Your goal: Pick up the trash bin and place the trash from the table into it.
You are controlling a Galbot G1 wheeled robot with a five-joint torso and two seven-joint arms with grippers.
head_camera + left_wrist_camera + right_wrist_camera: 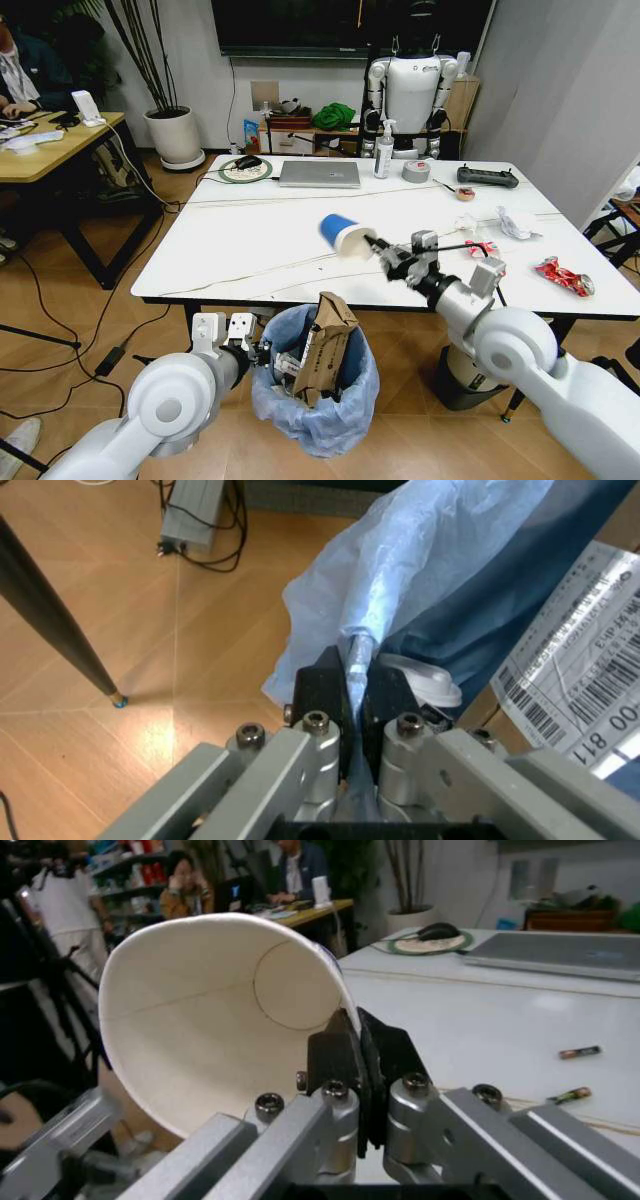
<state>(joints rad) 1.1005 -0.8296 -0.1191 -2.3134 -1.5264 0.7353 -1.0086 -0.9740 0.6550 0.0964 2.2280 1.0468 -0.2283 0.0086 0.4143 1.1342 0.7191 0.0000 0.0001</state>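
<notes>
Right gripper (377,247), clamped on the cup (342,236) rim, should release it over the bin (318,392), whose rim left gripper (262,352) pinches

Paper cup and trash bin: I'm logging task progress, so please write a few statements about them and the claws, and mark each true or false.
1. The right claw is shut on the paper cup. True.
2. The cup stands upright on the table. False: it is held tilted in the air above the table's near edge.
3. The left claw pinches the trash bin at its bagged rim. True.
4. The bin is empty. False: brown cardboard sticks out of it.
5. A red wrapper lies on the table. True.
</notes>
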